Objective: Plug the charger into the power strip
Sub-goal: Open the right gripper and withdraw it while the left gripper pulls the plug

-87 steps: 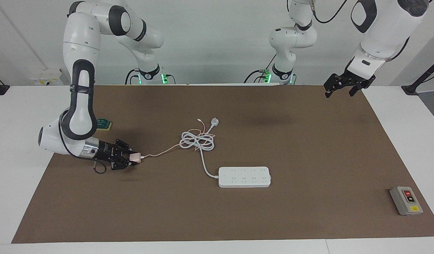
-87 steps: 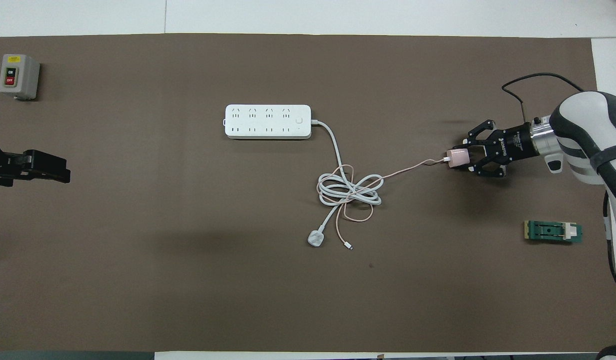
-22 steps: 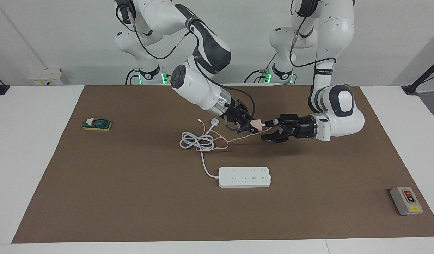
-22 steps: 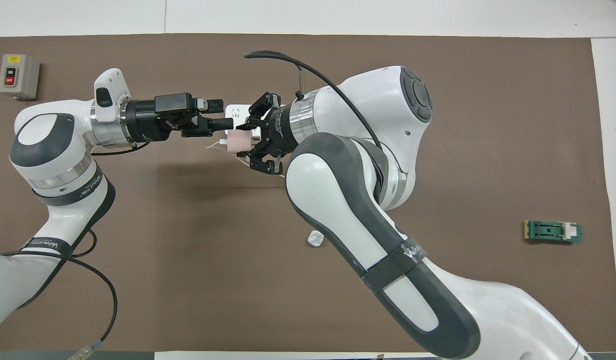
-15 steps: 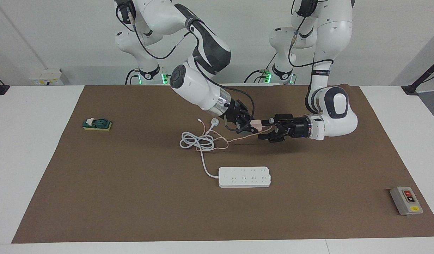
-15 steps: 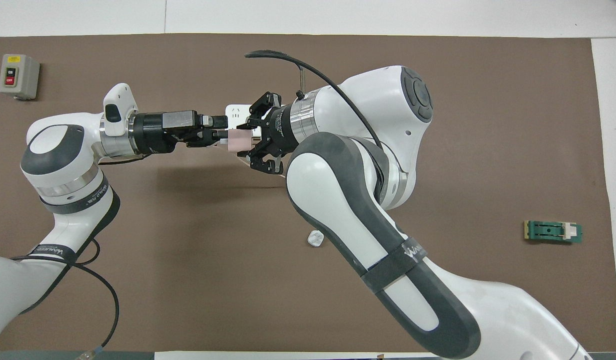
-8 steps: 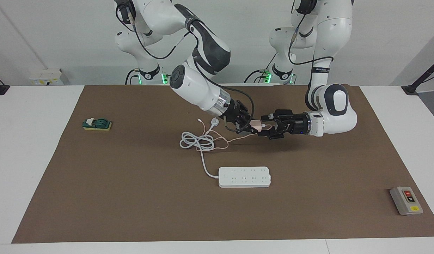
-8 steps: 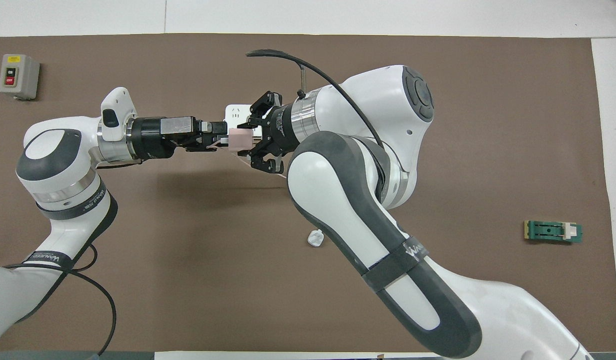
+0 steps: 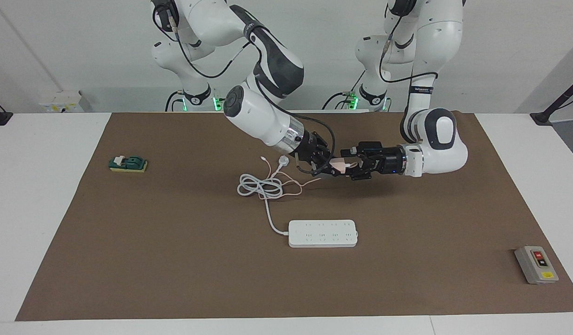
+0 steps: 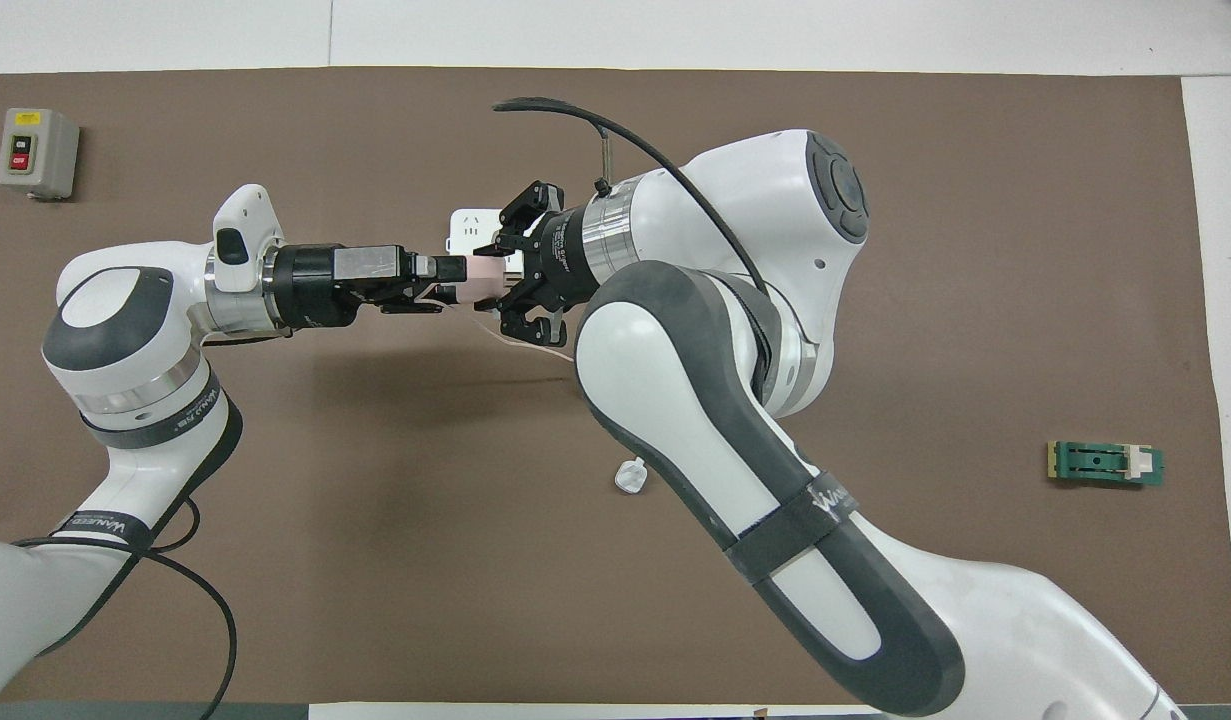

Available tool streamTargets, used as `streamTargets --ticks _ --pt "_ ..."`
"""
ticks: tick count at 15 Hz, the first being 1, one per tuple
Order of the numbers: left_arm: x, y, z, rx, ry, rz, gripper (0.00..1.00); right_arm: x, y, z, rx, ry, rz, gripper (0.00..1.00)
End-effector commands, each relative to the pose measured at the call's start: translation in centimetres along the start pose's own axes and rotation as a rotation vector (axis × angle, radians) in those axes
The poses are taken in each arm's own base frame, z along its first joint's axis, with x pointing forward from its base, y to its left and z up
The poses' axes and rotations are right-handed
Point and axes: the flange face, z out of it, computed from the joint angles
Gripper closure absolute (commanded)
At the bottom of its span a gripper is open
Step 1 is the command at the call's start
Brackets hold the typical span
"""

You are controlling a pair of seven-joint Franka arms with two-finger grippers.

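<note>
My right gripper (image 9: 333, 165) is shut on the pale pink charger (image 9: 338, 164) and holds it in the air over the brown mat, beside the coiled cords. The charger also shows in the overhead view (image 10: 483, 279), in the right gripper (image 10: 502, 277). My left gripper (image 9: 349, 164) meets it from the other end, open, with a finger on each side of the charger (image 10: 445, 286). The thin pink cable (image 9: 309, 182) hangs down to the coil. The white power strip (image 9: 322, 233) lies flat on the mat; in the overhead view only its end (image 10: 468, 224) shows.
The strip's thick white cord is coiled (image 9: 260, 187) with its round white plug (image 9: 283, 161) nearer to the robots. A grey button box (image 9: 536, 264) sits at the left arm's end. A green block (image 9: 128, 164) sits at the right arm's end.
The right arm carried the charger from its end of the table to mid-air at the middle. The left gripper has moved in until its fingers stand around the charger.
</note>
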Motion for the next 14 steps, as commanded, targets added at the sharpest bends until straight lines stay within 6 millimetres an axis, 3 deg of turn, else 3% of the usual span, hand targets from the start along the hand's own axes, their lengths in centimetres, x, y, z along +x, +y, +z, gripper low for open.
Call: streamTargets --ticks 1,2,4,6,7,12,13,14 --pt "-0.9 0.1 0.7 0.02 0.014 0.023 0.27 -0.1 -0.4 -0.1 0.003 -0.029 -0.012 1.0" --pt "-0.9 0.1 0.8 0.023 0.014 0.024 0.33 -0.1 -0.4 -0.1 0.002 -0.029 -0.012 1.0" --pt "-1.0 -0.2 1.0 0.026 0.013 0.019 0.61 -0.1 -0.4 -0.1 0.003 -0.029 -0.012 1.0" --pt "-1.1 -0.3 1.1 0.03 0.014 0.018 0.95 -0.1 -0.4 -0.1 0.002 -0.029 -0.012 1.0" --pt "-1.1 -0.3 1.0 0.03 0.016 0.019 1.0 -0.1 -0.4 -0.1 0.002 -0.029 -0.012 1.0" --pt "0.2 0.7 -0.2 0.058 0.068 0.026 1.0 0.0 -0.5 -0.2 0.001 -0.033 0.006 1.0" --pt "0.9 1.6 -0.5 0.066 0.082 0.029 1.0 -0.1 -0.5 -0.1 0.003 -0.04 0.024 0.01" --pt "1.3 2.3 -0.9 0.066 0.092 0.009 1.0 -0.2 -0.5 -0.3 0.005 -0.042 0.028 0.0"
